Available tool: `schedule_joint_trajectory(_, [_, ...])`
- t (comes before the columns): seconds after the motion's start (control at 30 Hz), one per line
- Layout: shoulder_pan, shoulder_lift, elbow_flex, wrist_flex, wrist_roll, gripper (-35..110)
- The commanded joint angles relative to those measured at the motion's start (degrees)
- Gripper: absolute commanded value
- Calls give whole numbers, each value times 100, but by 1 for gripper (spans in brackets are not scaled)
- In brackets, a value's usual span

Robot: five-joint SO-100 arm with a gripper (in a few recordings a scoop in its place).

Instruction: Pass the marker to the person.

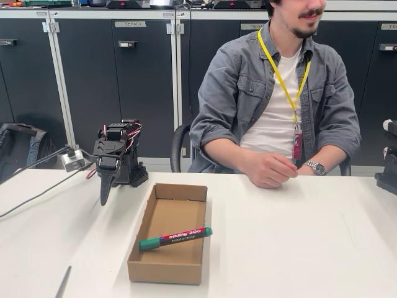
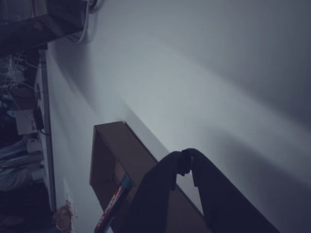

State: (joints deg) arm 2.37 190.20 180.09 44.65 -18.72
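Marker: the marker (image 1: pixel 174 237) lies across the near end of the cardboard box (image 1: pixel 166 271), lower centre of the fixed view, with its green cap toward the left of the frame and its green end over the box's right wall. The red-and-white label faces up. In the wrist view the marker (image 2: pixel 111 208) shows at the bottom edge, left of centre, beside the gripper's fingers.

Box: shallow, open-topped, brown, set lengthwise on the white table (image 1: pixel 298 242), its far end toward the person. Apart from the marker its floor looks bare.

Gripper: the gripper (image 1: pixel 105 194) hangs tip-down at the left of the fixed view, just beside the box's far left corner and apart from the marker. In the wrist view the gripper (image 2: pixel 187 160) has its two dark fingertips meeting at the tips, so the jaws look pressed together on nothing, though the dim picture makes this hard to be sure of.

Arm: the black arm (image 1: pixel 118 152) sits folded low on the table at middle left, with cables running off to the left edge.

Person: the person (image 1: pixel 279 105) sits behind the table at upper right, in a grey overshirt and yellow lanyard. A hand (image 1: pixel 271 170) rests closed on the table edge, well apart from the marker, a wristwatch (image 1: pixel 315 167) beside it.

Background: dark cabinets (image 1: pixel 124 81) fill the upper left.
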Motion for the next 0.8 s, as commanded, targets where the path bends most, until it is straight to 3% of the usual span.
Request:
schedule_joint_trajectory(0.0, [-18,88,176,62,-360,-5])
schedule_joint_trajectory(0.77, [-141,79,-246,519,-422,-5])
